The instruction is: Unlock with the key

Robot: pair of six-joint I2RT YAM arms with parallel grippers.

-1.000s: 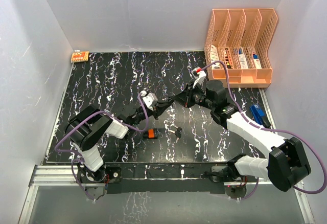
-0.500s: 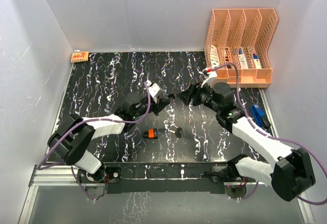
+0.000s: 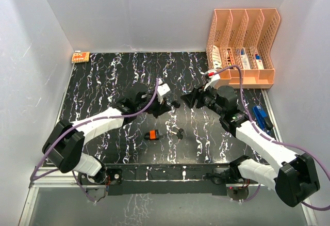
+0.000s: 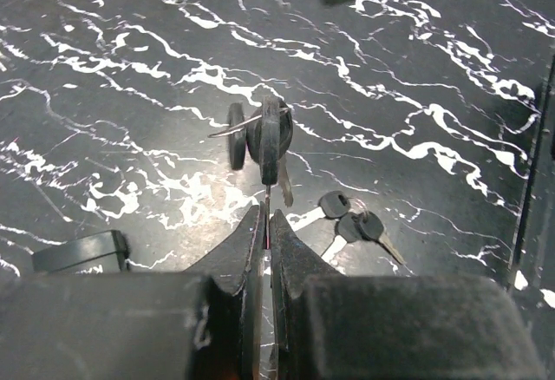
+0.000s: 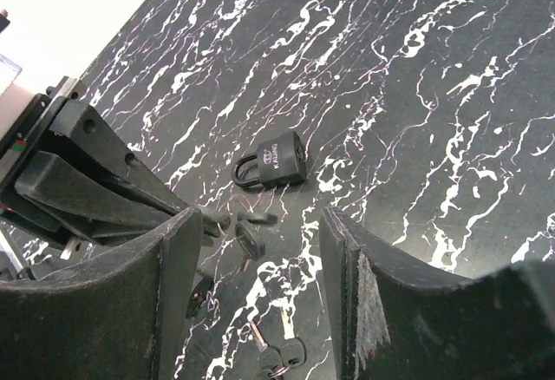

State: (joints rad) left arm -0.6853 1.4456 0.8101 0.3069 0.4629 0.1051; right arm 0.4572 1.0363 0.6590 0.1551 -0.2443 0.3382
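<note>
My left gripper (image 4: 264, 215) (image 3: 170, 102) is shut on the blade of a key (image 4: 267, 191). That key's ring of black-headed keys (image 4: 264, 134) (image 5: 248, 236) sticks out past the fingertips, above the table. A black padlock (image 5: 274, 160) lies flat on the marbled table, just beyond those keys in the right wrist view. I cannot make the padlock out in the top view. My right gripper (image 5: 260, 220) (image 3: 191, 98) stands open with nothing between its fingers, a short way right of the left gripper's tips.
A second bunch of keys (image 3: 179, 132) (image 4: 351, 224) (image 5: 278, 357) lies on the table near the middle. A small orange and black object (image 3: 152, 134) sits left of it. A peach file rack (image 3: 242, 48) stands back right, with a blue object (image 3: 260, 116) by the right edge.
The two grippers were together at the key a second ago. The right gripper has opened and drawn back right. The left arm has stretched toward the centre, still holding the key.
</note>
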